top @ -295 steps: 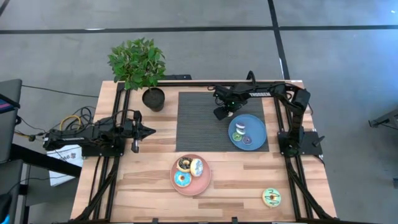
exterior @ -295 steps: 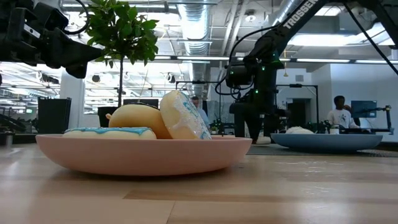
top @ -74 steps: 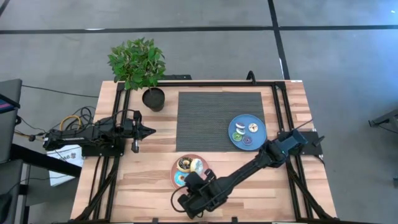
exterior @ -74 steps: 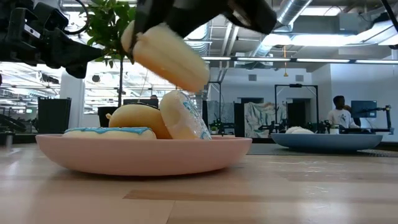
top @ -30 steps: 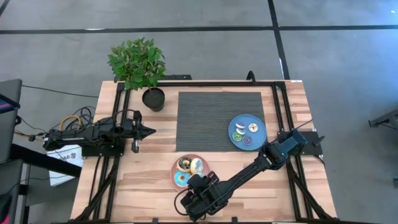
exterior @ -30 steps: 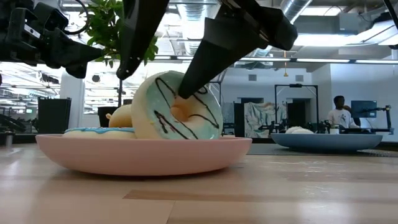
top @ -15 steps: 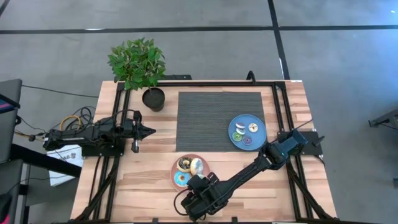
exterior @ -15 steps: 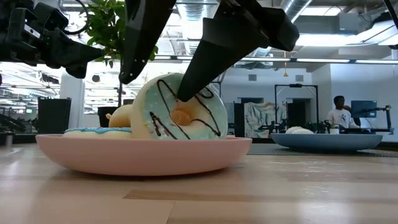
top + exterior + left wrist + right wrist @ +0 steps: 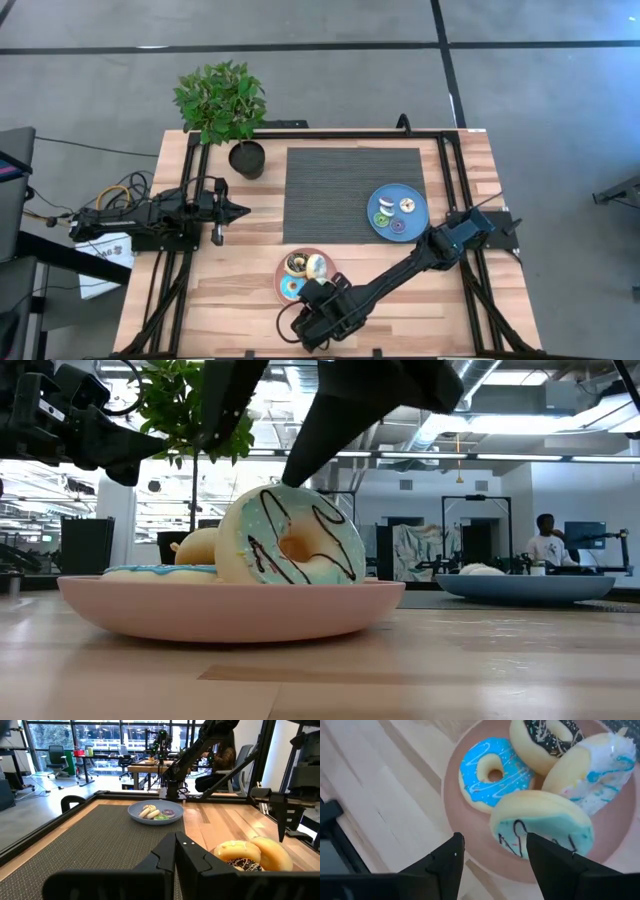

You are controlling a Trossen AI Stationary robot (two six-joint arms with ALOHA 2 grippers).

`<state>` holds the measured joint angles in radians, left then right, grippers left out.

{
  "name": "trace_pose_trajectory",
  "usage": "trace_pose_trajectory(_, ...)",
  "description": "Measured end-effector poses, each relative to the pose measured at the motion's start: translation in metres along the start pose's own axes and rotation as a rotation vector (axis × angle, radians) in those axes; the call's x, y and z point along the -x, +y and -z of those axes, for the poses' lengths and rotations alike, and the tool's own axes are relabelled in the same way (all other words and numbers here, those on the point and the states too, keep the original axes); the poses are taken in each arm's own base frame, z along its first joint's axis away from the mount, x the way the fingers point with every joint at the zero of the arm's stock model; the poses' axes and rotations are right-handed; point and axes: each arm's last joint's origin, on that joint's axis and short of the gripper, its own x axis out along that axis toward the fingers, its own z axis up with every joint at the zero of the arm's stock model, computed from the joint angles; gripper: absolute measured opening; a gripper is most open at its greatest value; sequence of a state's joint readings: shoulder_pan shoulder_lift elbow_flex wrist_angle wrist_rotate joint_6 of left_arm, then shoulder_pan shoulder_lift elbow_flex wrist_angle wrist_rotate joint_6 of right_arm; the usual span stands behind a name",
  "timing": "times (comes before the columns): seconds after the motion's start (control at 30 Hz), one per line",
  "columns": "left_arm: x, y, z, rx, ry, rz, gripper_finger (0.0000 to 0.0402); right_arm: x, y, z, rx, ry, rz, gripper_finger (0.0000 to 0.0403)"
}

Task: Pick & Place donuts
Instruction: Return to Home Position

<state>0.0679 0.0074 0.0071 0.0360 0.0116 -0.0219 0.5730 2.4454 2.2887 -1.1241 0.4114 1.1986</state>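
Note:
A pale green donut with dark squiggles (image 9: 290, 545) stands on its edge in the pink plate (image 9: 230, 610) and leans against the other donuts; it also shows in the right wrist view (image 9: 542, 827). A blue donut (image 9: 492, 772) lies flat in the plate. A dark brown one (image 9: 547, 740) and a white one (image 9: 600, 765) lean beside it. My right gripper (image 9: 495, 860) is open just above the green donut, one finger on each side of its top. My left gripper (image 9: 240, 211) is shut and waits at the table's left. Several tiny donuts lie on the blue plate (image 9: 398, 212). My right gripper has one fingertip (image 9: 292, 472) right at the green donut's top rim (image 9: 285, 490), coming from above and slanting down. I cannot tell whether it touches the donut. The donut stands by itself, its lower edge in the plate.
A dark ribbed mat (image 9: 340, 190) covers the table's far middle, with the blue plate on its right edge. A potted plant (image 9: 246, 158) stands at the far left. Bare wood lies left and right of the pink plate (image 9: 281, 278) at the near edge.
My right gripper has gone up, and it has brought the green donut over from the bare wood. It is open now. The donut is now in the pink plate, standing on its edge, and has turned a little.

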Motion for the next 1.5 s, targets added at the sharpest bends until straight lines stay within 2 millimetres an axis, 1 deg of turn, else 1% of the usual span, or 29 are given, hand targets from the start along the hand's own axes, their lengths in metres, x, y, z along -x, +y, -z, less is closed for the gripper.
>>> trace_pose_trajectory(0.13, 0.0, 0.0, 0.0, 0.0, 0.0, 0.0, 0.0, 0.016, 0.002, -0.007, 0.059, 0.013, -0.02, 0.0203)
trace_pose_trajectory(0.27, 0.0, 0.0, 0.0, 0.0, 0.0, 0.0, 0.0, 0.033, -0.002, -0.012, 0.118, 0.022, -0.051, 0.0197)
trace_pose_trajectory(0.33, 0.0, 0.0, 0.0, 0.0, 0.0, 0.0, 0.0, 0.046, -0.004, -0.015, 0.16, 0.022, -0.072, 0.0191)
trace_pose_trajectory(0.43, 0.0, 0.0, 0.0, 0.0, 0.0, -0.001, 0.0, 0.064, -0.007, -0.02, 0.244, 0.01, -0.108, 0.0167)
trace_pose_trajectory(0.5, 0.0, 0.0, 0.0, 0.0, 0.0, 0.0, 0.0, 0.074, -0.009, -0.02, 0.329, -0.005, -0.111, 0.0133)
trace_pose_trajectory(0.57, 0.0, 0.0, 0.0, 0.0, 0.0, 0.0, 0.0, 0.083, -0.012, -0.013, 0.419, -0.029, -0.059, 0.0088)
trace_pose_trajectory(0.63, 0.0, 0.0, 0.0, 0.0, 0.0, 0.0, 0.0, 0.094, -0.016, -0.001, 0.499, -0.057, 0.013, 0.0037)
trace_pose_trajectory(0.67, 0.0, 0.0, 0.0, 0.0, 0.001, -0.001, 0.0, 0.097, -0.019, 0.006, 0.533, -0.071, 0.057, 0.002)
trace_pose_trajectory(0.7, 0.0, 0.0, 0.0, 0.0, 0.0, 0.0, 0.0, 0.099, -0.02, 0.014, 0.564, -0.084, 0.091, 0.0011)
trace_pose_trajectory(0.8, 0.0, 0.0, 0.0, 0.0, 0.0, 0.0, 0.0, 0.097, -0.021, 0.038, 0.639, -0.107, 0.133, 0.0014)
trace_pose_trajectory(0.9, 0.0, 0.0, 0.0, 0.0, 0.001, 0.0, 0.0, 0.09, -0.025, 0.058, 0.661, -0.098, 0.09, 0.0005)
trace_pose_trajectory(0.97, 0.0, 0.0, 0.0, 0.0, 0.0, 0.0, 0.0, 0.088, -0.032, 0.067, 0.652, -0.106, 0.043, 0.0003)
trace_pose_trajectory(1.07, 0.0, 0.0, 0.0, 0.0, 0.0, 0.0, 0.0, 0.085, -0.05, 0.077, 0.606, -0.122, -0.057, 0.0003)
trace_pose_trajectory(1.17, 0.0, 0.0, 0.0, 0.0, 0.001, -0.001, 0.0, 0.079, -0.075, 0.087, 0.568, -0.138, -0.143, 0.0002)
trace_pose_trajectory(1.33, 0.0, 0.0, 0.0, 0.0, 0.0, 0.0, 0.0, 0.077, -0.126, 0.106, 0.534, -0.175, -0.25, 0.0001)
trace_pose_trajectory(1.5, 0.0, 0.0, 0.0, 0.0, 0.0, -0.001, 0.0, 0.077, -0.181, 0.117, 0.51, -0.212, -0.321, 0.0001)
